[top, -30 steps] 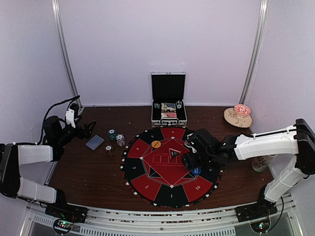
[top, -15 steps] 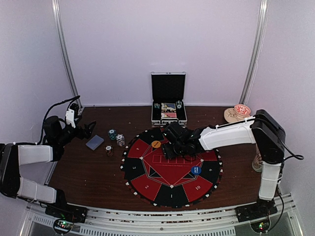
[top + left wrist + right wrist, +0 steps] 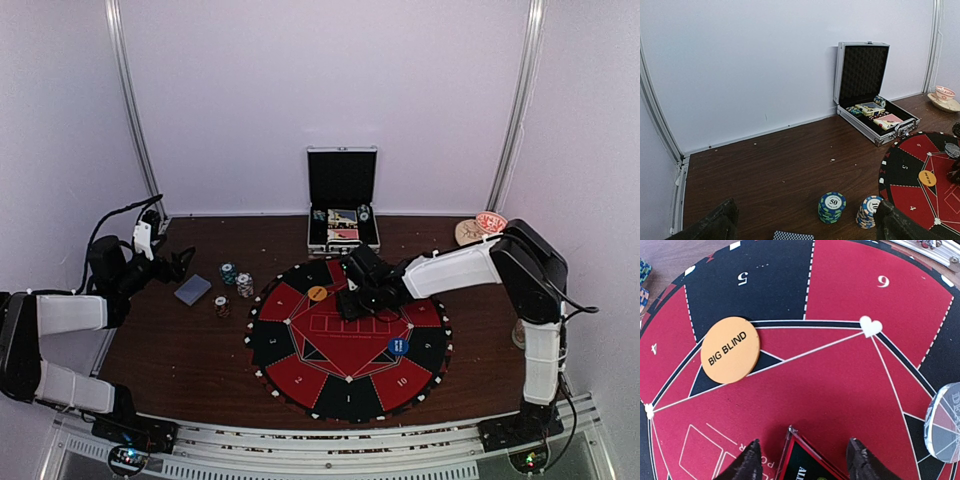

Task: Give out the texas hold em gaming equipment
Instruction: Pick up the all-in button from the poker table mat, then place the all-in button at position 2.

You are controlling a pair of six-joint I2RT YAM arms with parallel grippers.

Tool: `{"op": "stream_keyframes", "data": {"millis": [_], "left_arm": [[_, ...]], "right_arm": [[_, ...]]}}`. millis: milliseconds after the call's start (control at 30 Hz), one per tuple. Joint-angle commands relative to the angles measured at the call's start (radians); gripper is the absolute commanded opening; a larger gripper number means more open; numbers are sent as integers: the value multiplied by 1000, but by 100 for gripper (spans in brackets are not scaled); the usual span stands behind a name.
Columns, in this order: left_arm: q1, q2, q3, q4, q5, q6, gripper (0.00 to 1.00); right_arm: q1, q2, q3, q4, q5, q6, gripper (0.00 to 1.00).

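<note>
Right jaws open over the middle of the round red-and-black felt poker mat (image 3: 290,375); left jaws open, off to the side.

Since a second ago the white right arm (image 3: 450,268) has swung away from the blue marker disc (image 3: 398,347), which lies unmoved on the mat's near right. Its dark fingers (image 3: 747,465) now straddle the tip of a red-edged dark triangular plaque (image 3: 807,467), with a gap showing on either side. The orange "BIG BLIND" disc (image 3: 730,356) lies just beyond, and a grey segmented disc (image 3: 944,422) lies to the right. The left arm (image 3: 70,312) has not moved. Its jaws gape above the brown wooden worktop (image 3: 780,165), near a blue-green chip stack (image 3: 832,206), a white-edged chip stack (image 3: 868,212) and a patterned-back card deck (image 3: 792,235). More cards and chips sit in the open aluminium case (image 3: 863,70).
</note>
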State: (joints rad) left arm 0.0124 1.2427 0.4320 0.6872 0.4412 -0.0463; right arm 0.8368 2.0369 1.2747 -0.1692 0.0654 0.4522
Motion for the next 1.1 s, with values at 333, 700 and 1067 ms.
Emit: {"op": "stream_keyframes", "data": {"millis": [333,700,1067], "left_arm": [[5,-3,19,43,-1,13,98],[6,-4,19,40,-2,12,98],[6,-2,21,40,1,11,98]], "right_arm": [[168,-128,-159,20,-87,80,43],[392,-146,-129,10,-74,111,44],[442,-302,-70,-94,123,64,81]]}}
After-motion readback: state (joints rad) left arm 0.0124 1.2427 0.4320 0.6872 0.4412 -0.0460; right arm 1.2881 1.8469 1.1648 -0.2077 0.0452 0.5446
